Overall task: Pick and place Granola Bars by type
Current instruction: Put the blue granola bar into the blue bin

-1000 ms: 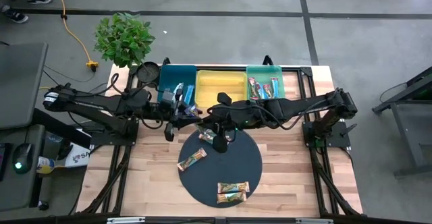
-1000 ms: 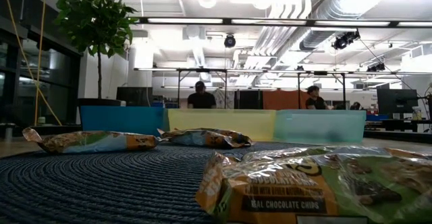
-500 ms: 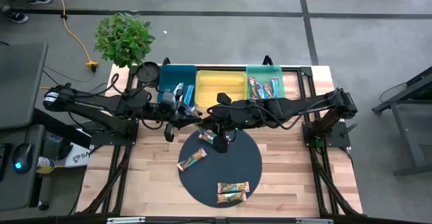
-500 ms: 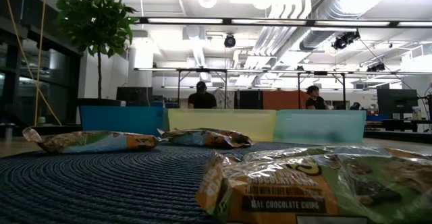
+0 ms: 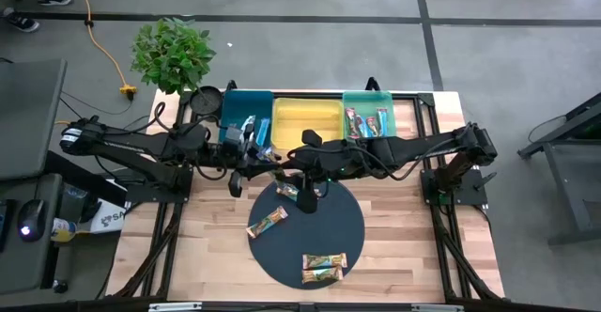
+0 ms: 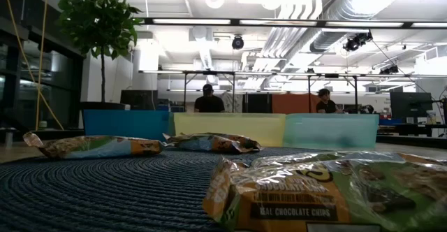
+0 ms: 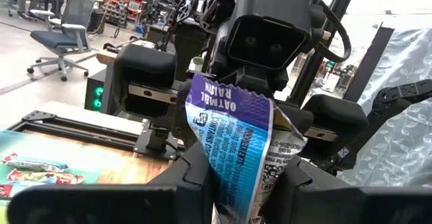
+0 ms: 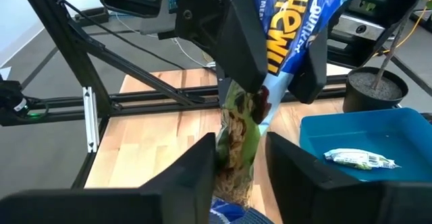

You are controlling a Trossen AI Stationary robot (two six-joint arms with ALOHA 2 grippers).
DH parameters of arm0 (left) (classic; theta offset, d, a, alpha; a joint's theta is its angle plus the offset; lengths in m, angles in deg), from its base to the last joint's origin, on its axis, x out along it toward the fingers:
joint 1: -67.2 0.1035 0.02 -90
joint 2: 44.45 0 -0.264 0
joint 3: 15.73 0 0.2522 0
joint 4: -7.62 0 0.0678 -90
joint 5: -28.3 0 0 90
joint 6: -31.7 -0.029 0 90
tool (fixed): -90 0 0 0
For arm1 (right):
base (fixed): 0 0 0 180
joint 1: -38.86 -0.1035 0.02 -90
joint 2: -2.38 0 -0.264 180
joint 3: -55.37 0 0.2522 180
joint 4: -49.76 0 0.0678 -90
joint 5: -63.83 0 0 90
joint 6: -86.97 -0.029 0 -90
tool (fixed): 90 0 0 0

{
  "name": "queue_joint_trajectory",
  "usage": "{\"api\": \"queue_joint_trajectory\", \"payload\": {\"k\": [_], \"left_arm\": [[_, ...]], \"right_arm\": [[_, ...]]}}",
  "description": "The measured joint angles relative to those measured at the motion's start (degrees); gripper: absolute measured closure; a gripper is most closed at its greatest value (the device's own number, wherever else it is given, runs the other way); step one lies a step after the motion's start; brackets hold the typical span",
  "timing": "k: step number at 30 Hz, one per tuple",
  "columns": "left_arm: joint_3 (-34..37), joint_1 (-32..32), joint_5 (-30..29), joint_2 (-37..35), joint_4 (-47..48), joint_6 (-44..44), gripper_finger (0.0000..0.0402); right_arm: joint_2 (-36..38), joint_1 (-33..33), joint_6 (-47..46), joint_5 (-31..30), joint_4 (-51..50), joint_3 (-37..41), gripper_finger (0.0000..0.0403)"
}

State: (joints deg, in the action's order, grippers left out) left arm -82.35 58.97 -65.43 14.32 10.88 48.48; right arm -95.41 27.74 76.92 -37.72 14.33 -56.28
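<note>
Low view: no gripper or arm in frame, so no position can be referenced to an end effector.

Dark woven mat (image 6: 105,190) fills the foreground. One wrapped bar (image 6: 307,193) lies nearest the camera, label reading "chocolate chips". Two more bars lie farther back: one (image 6: 87,146) and one (image 6: 213,142). Behind them, blue bin (image 6: 126,124), yellow bin (image 6: 230,126), teal bin (image 6: 332,128). Potted tree (image 6: 98,22) and two people (image 6: 208,100) behind.

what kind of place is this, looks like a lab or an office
Most likely an open robotics lab or workshop: exposed ceiling ducts and strip lights overhead, two people at workbenches behind the table, and an office chair on the concrete floor near stocked shelves.
</note>
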Motion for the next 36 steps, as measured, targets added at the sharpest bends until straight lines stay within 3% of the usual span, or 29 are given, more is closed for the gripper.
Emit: {"api": "queue_joint_trajectory", "payload": {"k": [8, 12, 21, 29, 31, 36], "left_arm": [[0.0, 0.0, -0.25, 0.0, 0.21, -0.08, 0.0322], [0.07, 0.0, -3.53, 0.0, 0.33, -2.37, 0.0322], [0.04, 0.0, -17.91, -0.55, 0.53, -6.68, 0.0322], [0.0, 1.71, -42.51, -0.55, 11.73, -8.73, 0.0322], [0.0, 4.12, -44.7, -0.55, 15.72, -5.9, 0.0322], [0.01, 13.55, -43.26, -0.52, 25.45, 5.32, 0.0322]], "right_arm": [[0.0, 1.07, -0.18, 0.09, -2.55, 0.0, 0.0217], [0.0, 1.84, -1.52, -0.75, -7.4, -0.02, 0.0183], [-0.02, 4.2, -6.15, -1.65, -19.3, -0.02, 0.0153], [-0.02, 4.36, -8.56, -1.53, -27.12, 0.0, 0.0152], [-0.02, 4.4, -9.38, -1.55, -28.39, 0.0, 0.0151], [-0.02, 4.4, -10.25, -2.01, -30.64, 0.02, 0.0151]]}}
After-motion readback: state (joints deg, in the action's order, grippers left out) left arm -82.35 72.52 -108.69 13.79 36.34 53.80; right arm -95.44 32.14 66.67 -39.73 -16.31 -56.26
